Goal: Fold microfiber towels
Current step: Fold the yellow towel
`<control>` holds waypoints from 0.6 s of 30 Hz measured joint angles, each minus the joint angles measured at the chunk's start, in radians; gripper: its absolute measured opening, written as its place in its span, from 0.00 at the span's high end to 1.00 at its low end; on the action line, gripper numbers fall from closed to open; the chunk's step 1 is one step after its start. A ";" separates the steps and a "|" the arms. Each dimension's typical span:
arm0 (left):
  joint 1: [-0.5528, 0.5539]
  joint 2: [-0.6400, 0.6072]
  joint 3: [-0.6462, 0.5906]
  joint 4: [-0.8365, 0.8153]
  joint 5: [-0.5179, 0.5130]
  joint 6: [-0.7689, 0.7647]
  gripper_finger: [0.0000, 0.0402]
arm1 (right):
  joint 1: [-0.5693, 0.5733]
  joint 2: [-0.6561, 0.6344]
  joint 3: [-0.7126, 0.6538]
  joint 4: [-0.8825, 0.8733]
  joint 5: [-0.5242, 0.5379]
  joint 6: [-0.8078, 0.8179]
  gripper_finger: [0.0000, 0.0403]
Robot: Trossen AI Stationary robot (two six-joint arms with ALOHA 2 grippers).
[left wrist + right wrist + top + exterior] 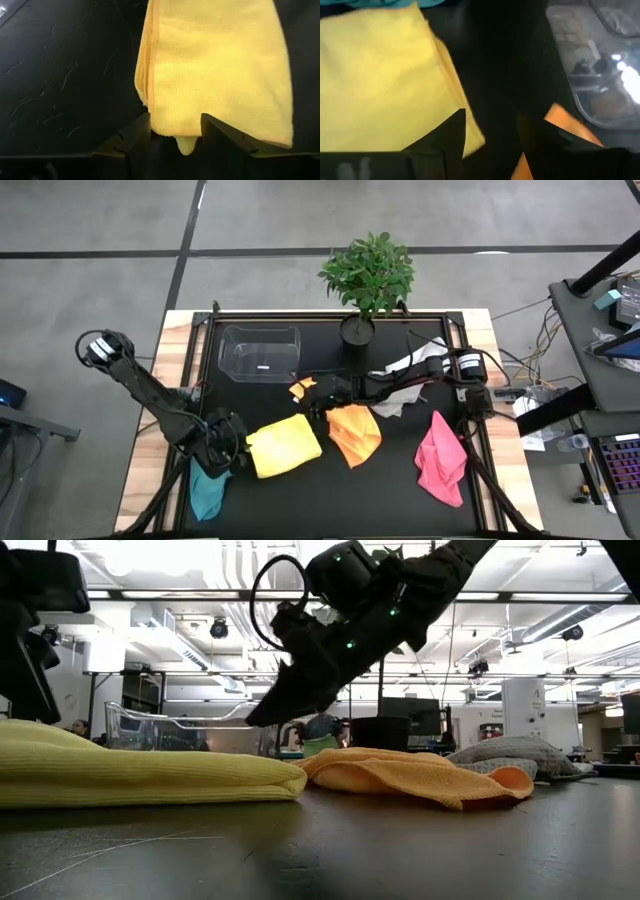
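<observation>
The left gripper (175, 132) stands parted astride the yellow towel's (284, 446) corner, near the table's (395, 495) front-left; whether it pinches, I cannot tell. The right gripper (490, 130), spread and empty, hovers mid-table between yellow and orange towel (355, 432). Lifting away may snag the corner and undo the fold

The folded yellow towel (284, 446) lies flat near the worktop's front edge. The orange towel (355, 434) lies rumpled beside it. Teal (208, 490), pink (441, 459) and white-grey (403, 386) towels lie crumpled.
</observation>
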 joint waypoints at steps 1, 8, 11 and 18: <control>0.000 0.007 0.000 0.000 0.000 0.000 0.58 | 0.000 0.012 0.000 0.014 -0.011 0.002 0.59; 0.000 0.066 -0.002 0.056 0.026 -0.001 0.55 | 0.001 0.100 0.027 0.053 -0.052 0.016 0.59; 0.000 0.100 -0.003 0.061 0.028 -0.016 0.55 | 0.001 0.116 0.043 0.047 -0.052 0.004 0.59; 0.005 0.168 -0.004 0.069 0.028 -0.014 0.59 | 0.001 0.116 0.070 -0.034 -0.084 -0.025 0.70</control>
